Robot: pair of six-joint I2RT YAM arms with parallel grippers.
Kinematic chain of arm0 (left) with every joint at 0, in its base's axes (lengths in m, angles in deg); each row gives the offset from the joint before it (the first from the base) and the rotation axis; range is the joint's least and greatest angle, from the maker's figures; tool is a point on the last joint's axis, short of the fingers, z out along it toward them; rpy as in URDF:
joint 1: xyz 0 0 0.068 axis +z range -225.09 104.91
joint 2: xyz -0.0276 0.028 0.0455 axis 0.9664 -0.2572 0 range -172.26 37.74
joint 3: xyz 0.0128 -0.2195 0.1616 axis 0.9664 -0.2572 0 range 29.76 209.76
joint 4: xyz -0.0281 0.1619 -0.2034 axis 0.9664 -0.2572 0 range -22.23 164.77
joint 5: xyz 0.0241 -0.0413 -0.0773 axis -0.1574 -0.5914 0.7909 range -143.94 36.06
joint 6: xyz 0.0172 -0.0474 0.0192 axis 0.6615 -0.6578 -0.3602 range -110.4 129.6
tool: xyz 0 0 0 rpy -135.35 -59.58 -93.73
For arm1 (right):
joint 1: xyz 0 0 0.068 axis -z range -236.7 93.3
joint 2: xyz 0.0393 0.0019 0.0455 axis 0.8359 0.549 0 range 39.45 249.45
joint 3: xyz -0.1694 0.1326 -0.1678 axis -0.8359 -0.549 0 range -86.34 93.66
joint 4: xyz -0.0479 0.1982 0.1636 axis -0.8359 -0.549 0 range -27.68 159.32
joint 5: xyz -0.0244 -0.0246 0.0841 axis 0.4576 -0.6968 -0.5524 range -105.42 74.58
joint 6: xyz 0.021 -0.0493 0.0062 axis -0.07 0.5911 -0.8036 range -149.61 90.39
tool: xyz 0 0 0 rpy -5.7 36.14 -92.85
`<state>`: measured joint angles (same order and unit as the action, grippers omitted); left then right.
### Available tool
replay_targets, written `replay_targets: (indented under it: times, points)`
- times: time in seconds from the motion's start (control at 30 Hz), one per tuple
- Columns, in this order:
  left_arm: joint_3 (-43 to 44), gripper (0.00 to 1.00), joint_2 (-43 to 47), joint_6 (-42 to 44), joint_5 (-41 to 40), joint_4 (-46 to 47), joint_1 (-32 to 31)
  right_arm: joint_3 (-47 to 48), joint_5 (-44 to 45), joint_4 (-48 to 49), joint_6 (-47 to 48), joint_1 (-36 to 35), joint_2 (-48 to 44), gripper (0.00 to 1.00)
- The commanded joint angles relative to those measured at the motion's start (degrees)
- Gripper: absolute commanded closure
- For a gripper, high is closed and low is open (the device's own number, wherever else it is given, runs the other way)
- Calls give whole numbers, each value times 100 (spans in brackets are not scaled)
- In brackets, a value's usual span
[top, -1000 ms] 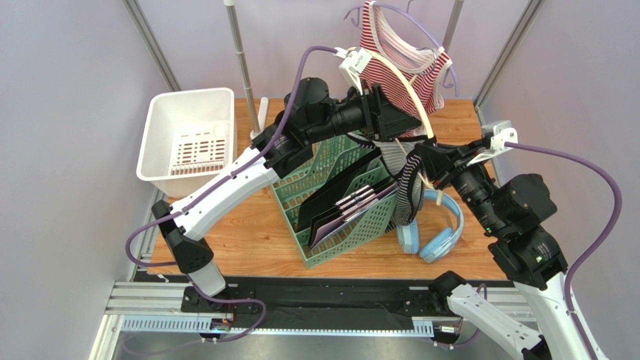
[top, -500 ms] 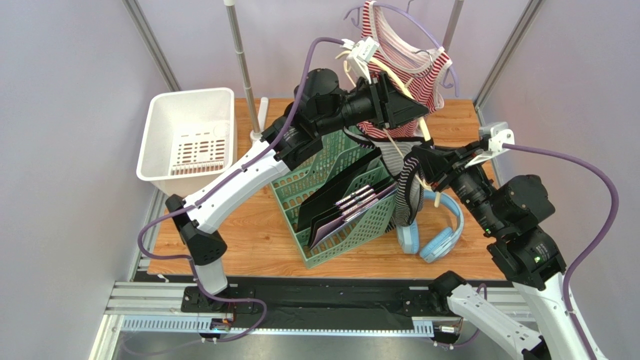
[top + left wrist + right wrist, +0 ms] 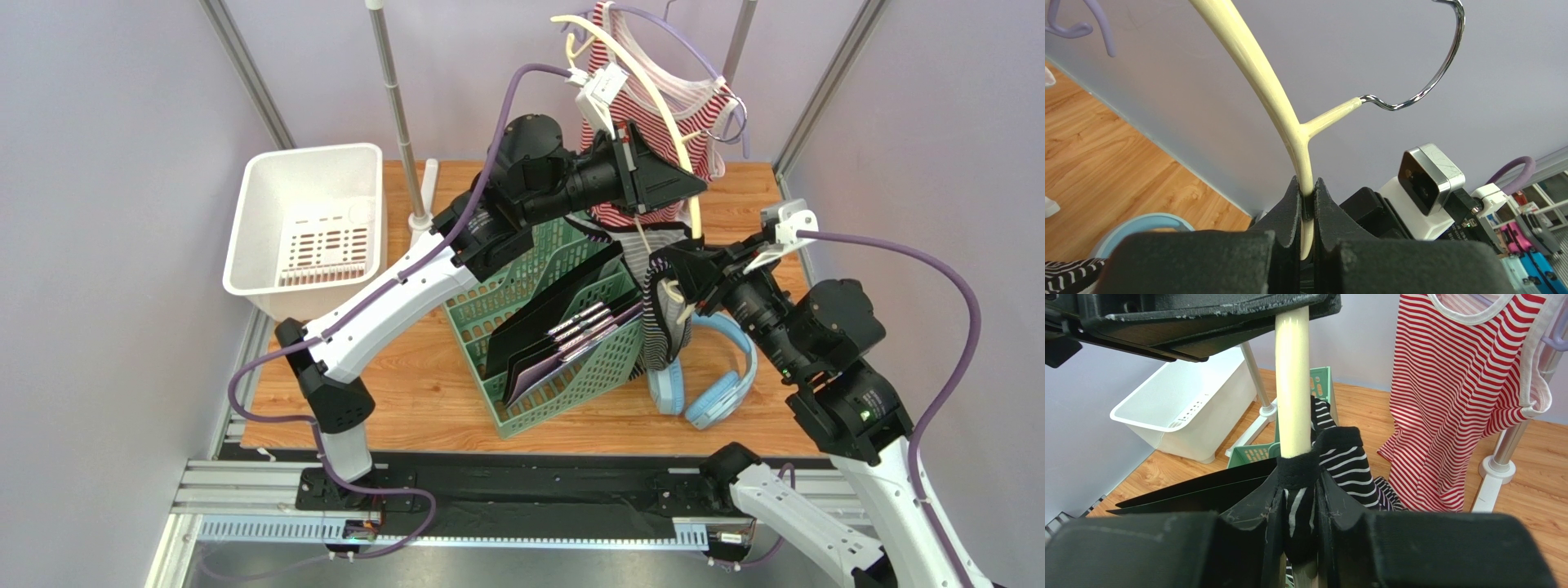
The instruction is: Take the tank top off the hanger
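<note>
**Two robot arms holding a hanger and a striped tank top over a cluttered table**

A cream-coloured hanger with a metal hook [image 3: 1257,67] is held raised above the back of a wooden table [image 3: 405,380]. It is gripped by the left gripper [image 3: 1307,190]. The gripper's two black fingers are clenched on one arm of the hanger, just past the point where the hook's stem branches off. The hook itself is seen in open air against a pale lilac wall, caught on nothing.

Further down the same arm, a black-and-white striped tank top [image 3: 1339,454] is bunched around the cream bar. The right gripper [image 3: 1300,478] is starting to loosen its hold on this fabric. The bar rises from between its fingers to the left gripper directly above.

In the overhead view, the rest of the garment is seen hanging from the right gripper. It hangs beside a green plastic mesh crate [image 3: 558,392] in which black folders are stood.

A pair of light blue headphones [image 3: 724,386] lies on the table just right of the crate. A white plastic basket [image 3: 313,151] is set at the table's left rear. At the back, a red-and-white striped tank top [image 3: 1450,398] is hung from a garment stand.
</note>
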<state>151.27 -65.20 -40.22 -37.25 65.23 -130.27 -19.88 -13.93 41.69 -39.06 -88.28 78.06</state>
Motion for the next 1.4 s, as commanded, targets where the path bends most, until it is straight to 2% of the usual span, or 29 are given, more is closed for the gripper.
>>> replay_targets:
  times: [0.0,0.27,0.5,0.8,1.03,1.37]
  points:
    - [215,100,98,377,-561,31,95,245,87,-66,-74,2,-20,77]
    - [206,100,133,254,-641,84,139,271,167,-128,-30,2,-126,72]
    - [215,100,116,87,-553,224,174,412,193,-242,66,2,-82,51]
    - [171,100,116,-27,-324,260,183,1211,387,-444,400,2,261,45]
    - [171,100,151,-45,-227,286,192,1870,158,-637,743,-7,990,47]
    - [171,100,160,-45,-122,286,192,2144,219,-585,919,2,1448,69]
